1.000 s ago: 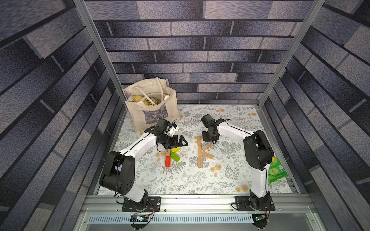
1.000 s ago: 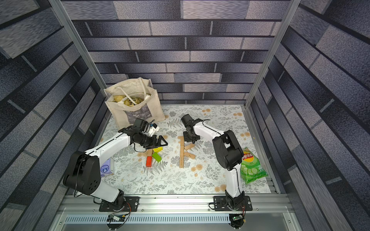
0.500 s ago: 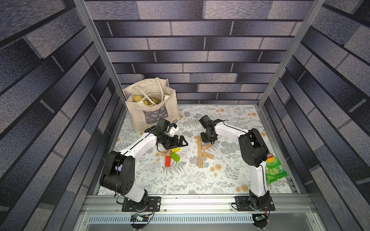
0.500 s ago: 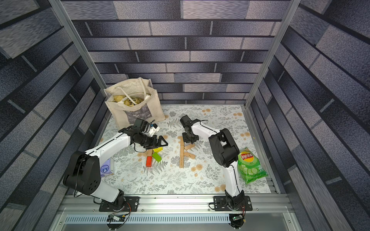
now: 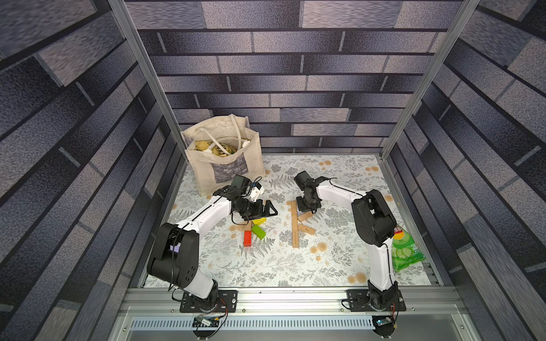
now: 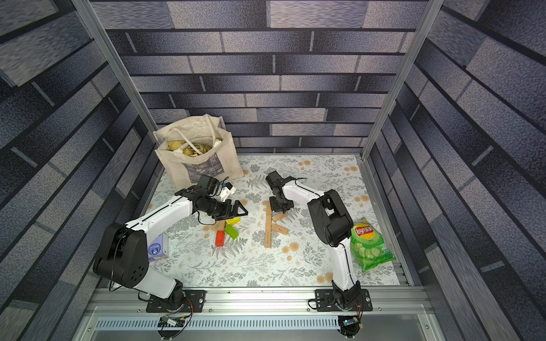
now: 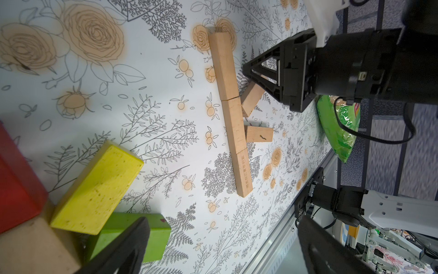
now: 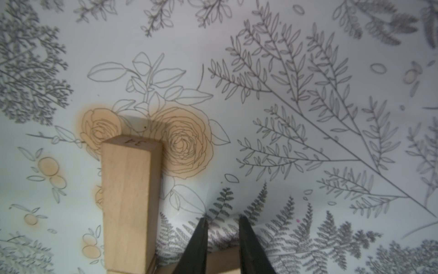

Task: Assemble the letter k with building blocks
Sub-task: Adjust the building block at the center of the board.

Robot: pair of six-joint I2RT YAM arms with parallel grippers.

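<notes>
The letter k lies flat in tan building blocks. Its spine (image 5: pixel 294 224) (image 7: pixel 233 123) carries an upper slanted block (image 5: pixel 304 217) (image 7: pixel 251 98) and a lower slanted block (image 5: pixel 307 228). My right gripper (image 5: pixel 310 209) (image 8: pixel 221 219) points down over the upper slanted block's far end. Its jaws are almost together and the block's edge shows between them. My left gripper (image 5: pixel 264 209) (image 7: pixel 222 225) hovers open above a loose pile. In the pile are a yellow block (image 7: pixel 97 187), a green block (image 7: pixel 151 234), a red block (image 5: pixel 247 238) and a tan block (image 7: pixel 35 246).
A canvas tote bag (image 5: pixel 224 159) stands at the back left. A green chips bag (image 6: pixel 367 245) lies at the right edge beside the right arm. A purple tissue pack (image 6: pixel 156 248) sits behind the left arm. A metal rail (image 5: pixel 280 298) runs along the front.
The right arm's elbow has swung a little to the left, and its jaws have closed slightly over the upper slanted block. The left arm and the blocks have not moved.
</notes>
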